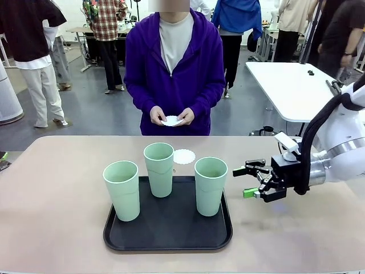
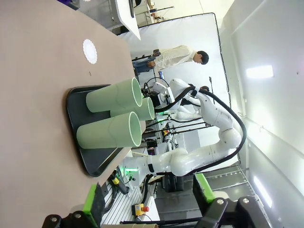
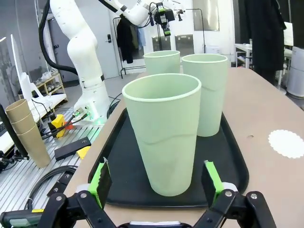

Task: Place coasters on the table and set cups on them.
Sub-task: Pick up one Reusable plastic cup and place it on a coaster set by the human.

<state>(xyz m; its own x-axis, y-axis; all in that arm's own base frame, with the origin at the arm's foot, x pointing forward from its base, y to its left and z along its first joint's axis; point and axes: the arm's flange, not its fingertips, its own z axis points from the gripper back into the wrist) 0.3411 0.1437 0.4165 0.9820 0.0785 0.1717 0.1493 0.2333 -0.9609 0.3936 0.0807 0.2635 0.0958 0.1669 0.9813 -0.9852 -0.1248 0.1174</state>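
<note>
Three mint-green cups stand on the black tray: left, middle and right. One white lacy coaster lies on the beige table just behind the tray. More coasters are in the person's hands. My right gripper hovers open just right of the right cup, apart from it. In the right wrist view that cup stands straight ahead of the open right gripper. My left gripper is open and holds nothing, well away from the cups and the coaster.
The person in a purple hoodie stands at the far edge. The tray takes up the table's near middle, with bare tabletop to its left and right. A white table stands behind on the right. Cables and paper cups lie beyond the table's side.
</note>
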